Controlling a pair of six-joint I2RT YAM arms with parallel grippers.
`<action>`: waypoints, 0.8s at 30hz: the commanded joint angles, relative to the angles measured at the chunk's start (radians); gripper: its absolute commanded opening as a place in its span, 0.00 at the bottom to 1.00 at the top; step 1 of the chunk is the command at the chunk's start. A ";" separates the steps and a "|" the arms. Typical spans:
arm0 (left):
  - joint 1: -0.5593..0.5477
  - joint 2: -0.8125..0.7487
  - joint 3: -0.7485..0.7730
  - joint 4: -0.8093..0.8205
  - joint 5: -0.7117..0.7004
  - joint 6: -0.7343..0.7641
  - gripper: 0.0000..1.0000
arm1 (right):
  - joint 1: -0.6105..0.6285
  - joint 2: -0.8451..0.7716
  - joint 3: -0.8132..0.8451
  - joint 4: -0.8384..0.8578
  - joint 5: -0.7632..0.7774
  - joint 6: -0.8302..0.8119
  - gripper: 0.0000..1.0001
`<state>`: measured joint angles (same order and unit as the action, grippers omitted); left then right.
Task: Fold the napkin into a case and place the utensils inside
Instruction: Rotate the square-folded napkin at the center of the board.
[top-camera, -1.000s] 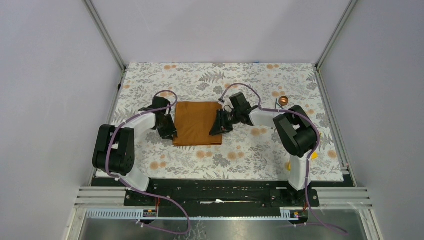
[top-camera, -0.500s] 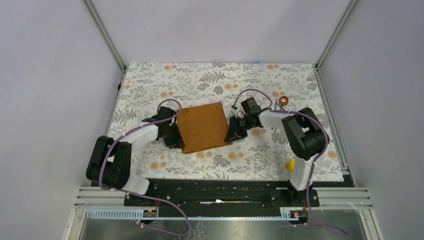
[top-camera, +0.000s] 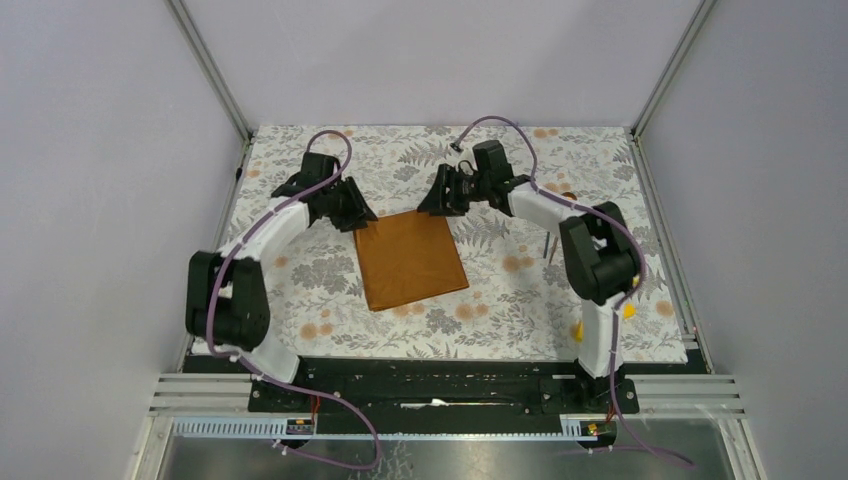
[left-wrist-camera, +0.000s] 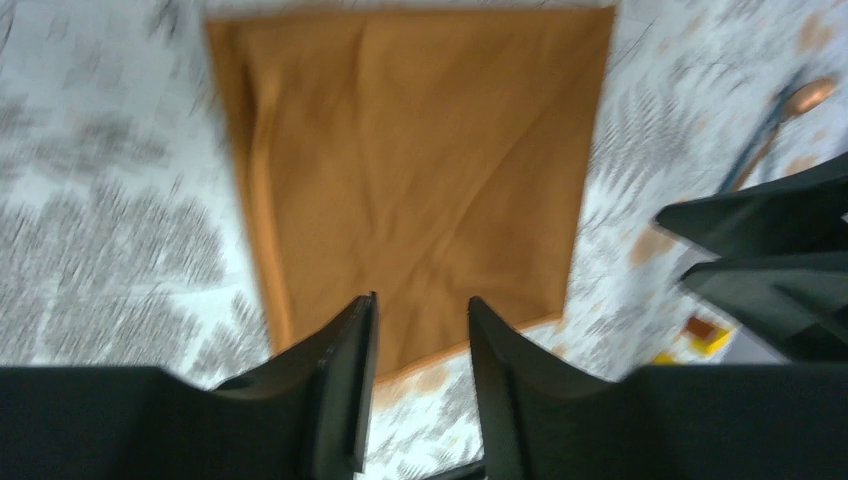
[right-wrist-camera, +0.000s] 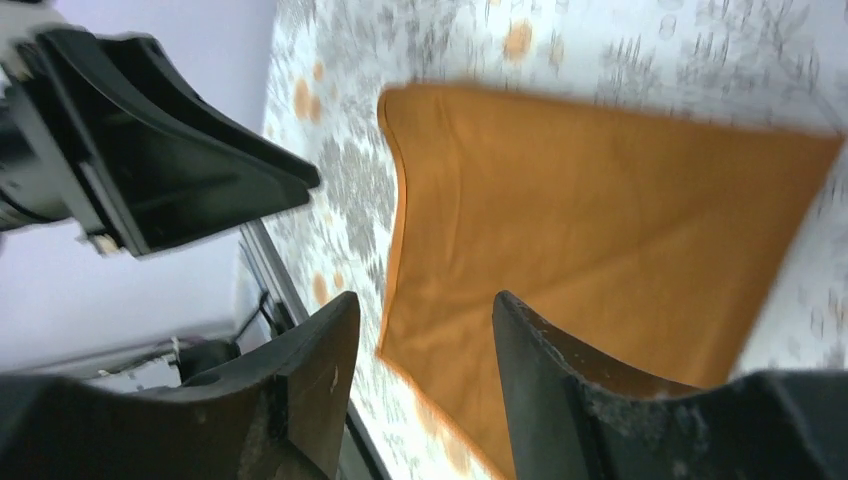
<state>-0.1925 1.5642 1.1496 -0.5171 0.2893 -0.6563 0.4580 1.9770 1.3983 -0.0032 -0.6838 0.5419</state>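
Note:
The napkin (top-camera: 410, 260) lies flat on the floral table cover as a tilted orange-brown rectangle with a folded strip along one long side. It also shows in the left wrist view (left-wrist-camera: 410, 170) and the right wrist view (right-wrist-camera: 600, 220). My left gripper (top-camera: 362, 216) is open and empty at the napkin's far left corner, its jaws (left-wrist-camera: 420, 310) over the cloth's edge. My right gripper (top-camera: 430, 203) is open and empty above the far right corner (right-wrist-camera: 425, 305). The utensils show as a copper-bowled spoon (left-wrist-camera: 800, 98) and a dark handle (top-camera: 552, 243) right of the napkin, partly hidden by the right arm.
Small yellow blocks (top-camera: 579, 328) lie near the right arm's base. The two grippers are close together at the back of the napkin. The enclosure's grey walls and metal posts (top-camera: 215, 75) bound the table.
Both grippers have left the napkin's sides and moved toward the back of the table to its far corners. The napkin has shifted nearer and turned slightly.

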 joint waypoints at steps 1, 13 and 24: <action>0.028 0.162 0.049 0.183 0.118 -0.037 0.40 | -0.028 0.183 0.126 0.245 -0.119 0.186 0.61; 0.157 0.333 0.043 0.229 0.070 -0.062 0.43 | -0.082 0.440 0.289 0.295 -0.157 0.216 0.74; 0.172 0.250 0.098 0.141 0.176 -0.048 0.45 | -0.083 0.336 0.326 0.218 -0.164 0.188 0.83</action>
<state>-0.0032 1.8931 1.1606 -0.3443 0.3912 -0.7086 0.3756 2.4149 1.6703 0.2314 -0.8326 0.7479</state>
